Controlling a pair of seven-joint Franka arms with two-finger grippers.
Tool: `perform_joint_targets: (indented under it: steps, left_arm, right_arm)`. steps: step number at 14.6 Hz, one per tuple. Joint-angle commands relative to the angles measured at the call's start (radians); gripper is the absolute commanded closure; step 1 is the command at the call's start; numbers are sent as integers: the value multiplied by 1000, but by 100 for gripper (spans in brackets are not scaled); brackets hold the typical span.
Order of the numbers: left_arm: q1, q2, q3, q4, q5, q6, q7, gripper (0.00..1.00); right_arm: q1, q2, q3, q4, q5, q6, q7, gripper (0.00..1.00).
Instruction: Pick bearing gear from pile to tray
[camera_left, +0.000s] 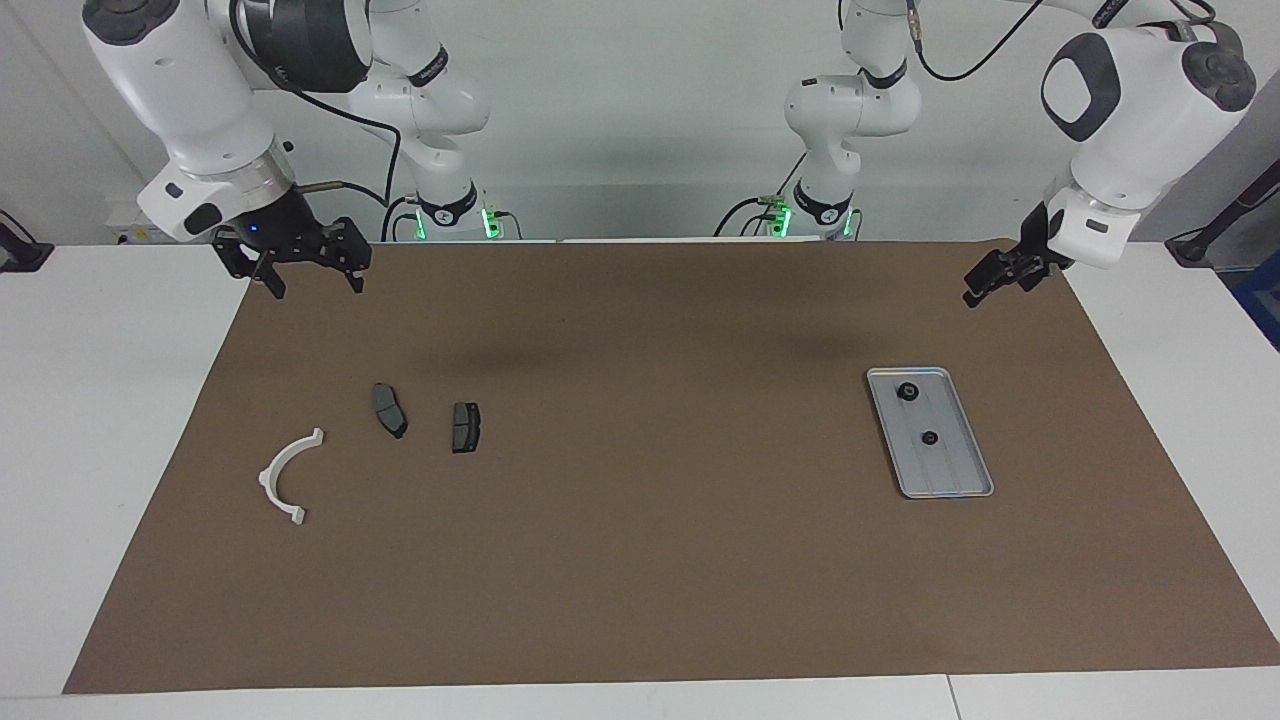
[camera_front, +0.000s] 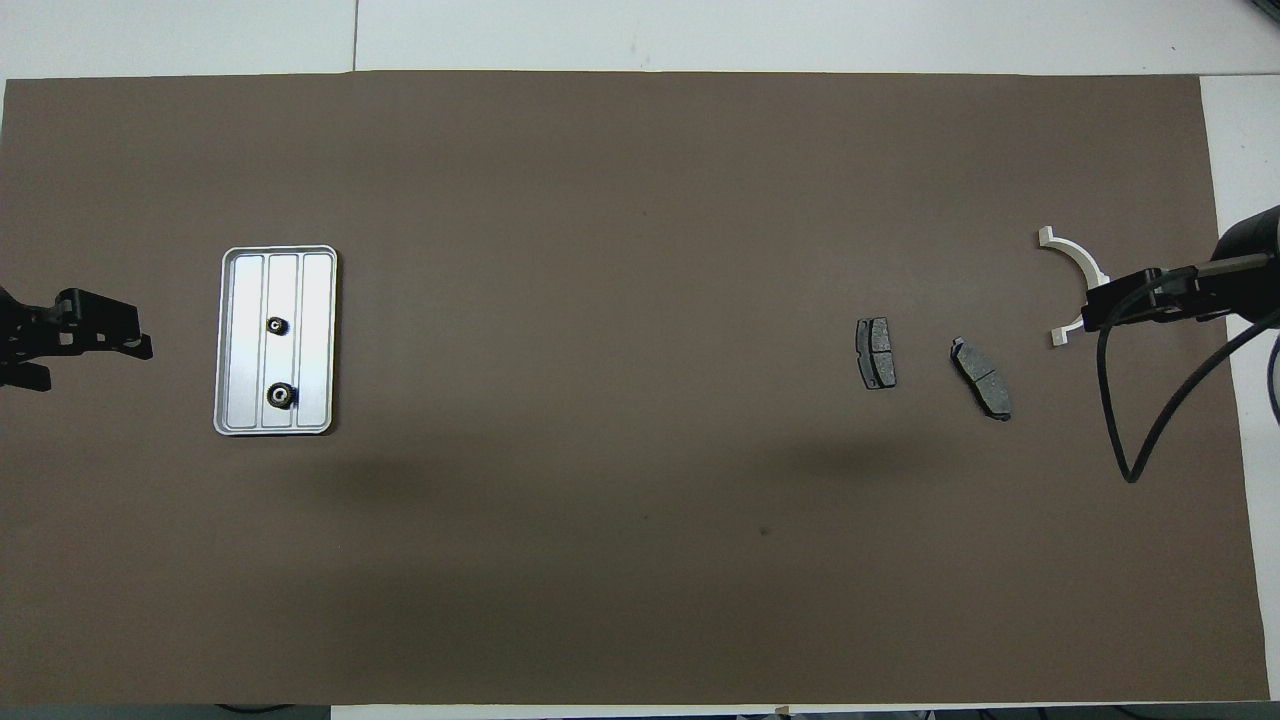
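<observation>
Two bearing gears (camera_left: 908, 392) already in tray (camera_left: 975, 480): small, hard, probably slippery; pinch rim. Right pincer (camera_left: 312, 270) apart; left pincer (camera_left: 985, 288) apart too; both raised.

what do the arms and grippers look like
Both arms are glossy white with dark grey joint caps and black cables, green lights glowing at their bases. The right gripper is black; the left gripper is black too.

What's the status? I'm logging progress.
Both grippers, left and right, raised, empty. Two gears in tray. Nothing blocking.
</observation>
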Motion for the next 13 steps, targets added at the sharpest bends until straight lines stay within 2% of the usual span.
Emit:
perform_joint_targets:
  steps: [1,5,9,13]
  left_arm:
    - [18,5,-42,-6,8,61,21,0]
    - [38,13,-47,2,17,77,91,0]
    - [52,50,-56,49,46,25,104,0]
    - [103,48,-139,101,46,-29,104,0]
  right_arm:
    - [-19,-30,9,-39,1,28,-23,0]
    - [-19,-30,11,-39,1,29,-23,0]
    - [-19,-31,11,-39,1,29,-21,0]
    - [-19,-31,11,-39,1,29,-21,0]
